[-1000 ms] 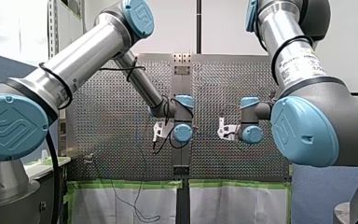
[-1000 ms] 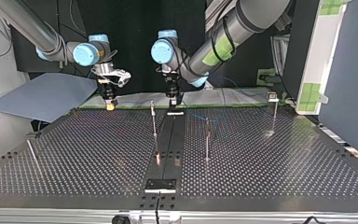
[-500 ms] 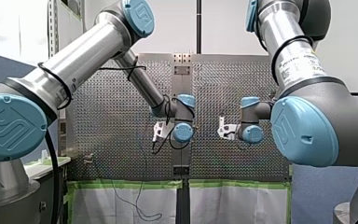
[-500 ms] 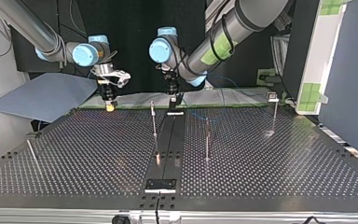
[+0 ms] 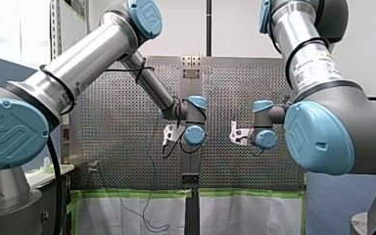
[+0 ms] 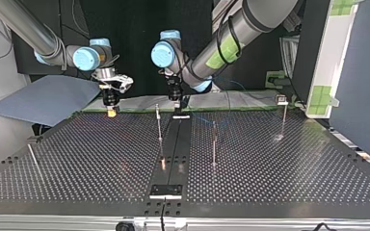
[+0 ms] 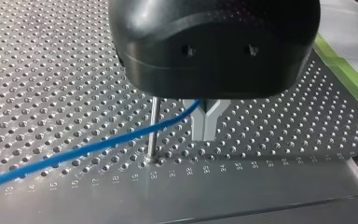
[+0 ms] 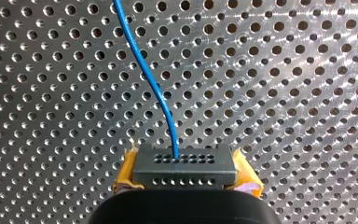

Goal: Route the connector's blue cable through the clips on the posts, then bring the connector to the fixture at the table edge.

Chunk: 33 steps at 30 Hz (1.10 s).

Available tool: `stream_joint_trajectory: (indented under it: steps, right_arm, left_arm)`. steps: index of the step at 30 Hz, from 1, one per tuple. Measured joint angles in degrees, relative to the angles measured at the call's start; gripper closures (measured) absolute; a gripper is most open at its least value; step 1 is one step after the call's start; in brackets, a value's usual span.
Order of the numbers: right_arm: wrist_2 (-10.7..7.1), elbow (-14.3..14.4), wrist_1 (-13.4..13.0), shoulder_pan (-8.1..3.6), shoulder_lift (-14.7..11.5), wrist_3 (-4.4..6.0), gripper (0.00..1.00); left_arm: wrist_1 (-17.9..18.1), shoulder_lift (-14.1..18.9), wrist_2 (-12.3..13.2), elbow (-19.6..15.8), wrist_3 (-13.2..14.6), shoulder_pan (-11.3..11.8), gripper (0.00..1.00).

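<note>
Both gripping, right claw [image 8: 186, 173] clamped on connector [image 8: 185, 161], blue cable [image 8: 156, 88] running ahead, left claw [image 7: 205, 126] pinching it

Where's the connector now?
The connector is clamped between the yellow-padded fingers of my right gripper over the perforated table (right wrist view); in the top view, left of centre at the far edge.

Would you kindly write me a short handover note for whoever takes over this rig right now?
Right gripper: shut on the connector, low over the table's far end in the top view.
Left gripper: shut on the blue cable, close beside a post.
Done: connector and cable are both gripped.
Left: no view shows the cable in any clip. Route it through the posts' clips, then carry the connector to the fixture at the table edge.
</note>
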Motion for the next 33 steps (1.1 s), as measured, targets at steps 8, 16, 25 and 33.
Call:
stream_joint_trajectory:
  steps: [8, 16, 25, 33]
  right_arm:
    - [-0.02, -0.99, 1.02, -0.60, -0.04, -0.07, 1.00]
    - [-0.22, -1.28, 1.21, -0.85, -0.05, -0.01, 1.00]
    - [-2.08, -1.33, 0.57, -0.87, -0.05, 0.22, 1.00]
    - [-2.26, -1.53, 0.30, -0.87, -0.02, 0.36, 1.00]
  left_arm:
    - [0.14, 0.00, -0.02, 0.59, -0.30, 0.11, 0.98]
    - [1.27, -0.03, 0.06, 0.81, -0.33, 0.38, 0.98]
    - [3.16, -0.15, 0.24, 0.83, 0.70, 1.15, 0.98]
    - [3.25, -1.63, 1.35, 2.17, 1.26, 2.42, 0.98]
